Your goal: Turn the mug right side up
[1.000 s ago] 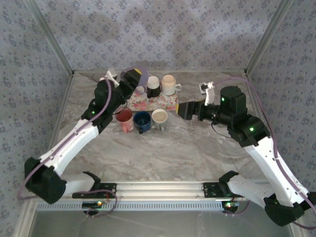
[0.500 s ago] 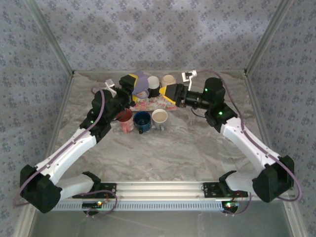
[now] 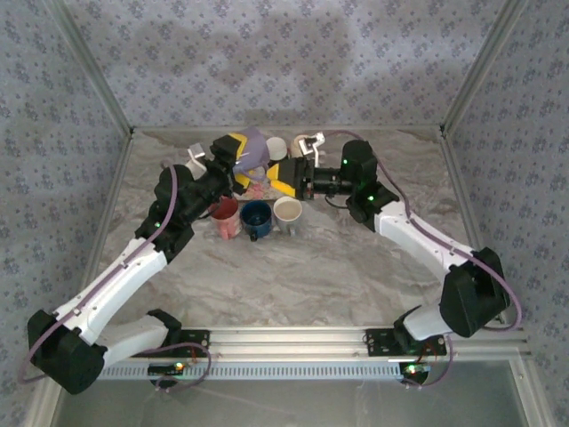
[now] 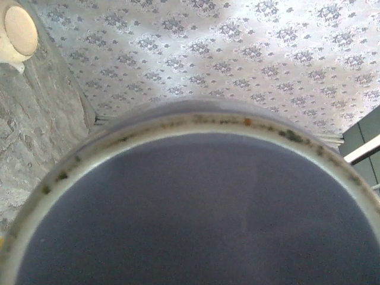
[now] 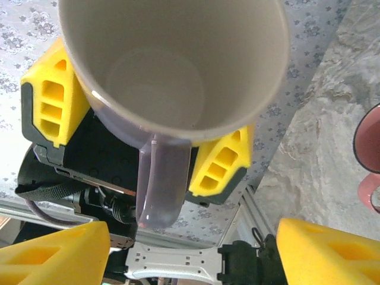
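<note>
Pinching the purple mug (image 3: 256, 144) between its yellow pads, the left gripper (image 3: 238, 157) holds it up near the back of the table (image 3: 338, 267), lying sideways, mouth toward the right gripper (image 3: 277, 175), whose fingers (image 5: 332, 252) are spread wide, just short of the rim.

Lavender mug (image 5: 172, 65), mouth toward camera, handle at six o'clock, between yellow pads (image 5: 50, 95) of the left gripper (image 5: 136, 133); pink mug (image 5: 369, 155) at four o'clock.
</note>
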You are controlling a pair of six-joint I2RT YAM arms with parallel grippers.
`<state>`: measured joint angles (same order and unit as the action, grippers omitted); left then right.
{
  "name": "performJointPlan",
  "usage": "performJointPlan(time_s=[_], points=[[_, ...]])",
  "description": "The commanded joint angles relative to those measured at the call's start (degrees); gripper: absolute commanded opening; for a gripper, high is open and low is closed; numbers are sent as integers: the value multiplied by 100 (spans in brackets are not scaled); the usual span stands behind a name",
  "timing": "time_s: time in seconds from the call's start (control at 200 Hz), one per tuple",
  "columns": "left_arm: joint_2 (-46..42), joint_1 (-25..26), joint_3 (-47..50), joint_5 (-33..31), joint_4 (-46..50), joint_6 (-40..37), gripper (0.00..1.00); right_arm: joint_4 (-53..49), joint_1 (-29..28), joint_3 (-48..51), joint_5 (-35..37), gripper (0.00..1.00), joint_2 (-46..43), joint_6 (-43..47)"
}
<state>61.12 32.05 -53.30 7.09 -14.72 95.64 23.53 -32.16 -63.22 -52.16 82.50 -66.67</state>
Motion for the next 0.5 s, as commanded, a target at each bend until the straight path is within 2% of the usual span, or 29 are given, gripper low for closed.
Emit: performJointPlan(time_s=[0.0,0.13,0.215,0.345,0.495], points=[[-228,41,-193,294,-504,-32,26,830,-156,-307,-359,73,187,-412],[-230,43,-210,396,-537,-228,26,972,-280,-462,-452,68,247,-416],[-215,38,-181,418,-611,-245,26,1102,-299,-456,-439,56,337,-575],[-145,38,-150,523,-816,-295,26,1771,-299,-462,-460,42,542,-1140],[-92,51,-90,588,-983,-282,25,2456,-290,-463,-405,40,762,-1753]])
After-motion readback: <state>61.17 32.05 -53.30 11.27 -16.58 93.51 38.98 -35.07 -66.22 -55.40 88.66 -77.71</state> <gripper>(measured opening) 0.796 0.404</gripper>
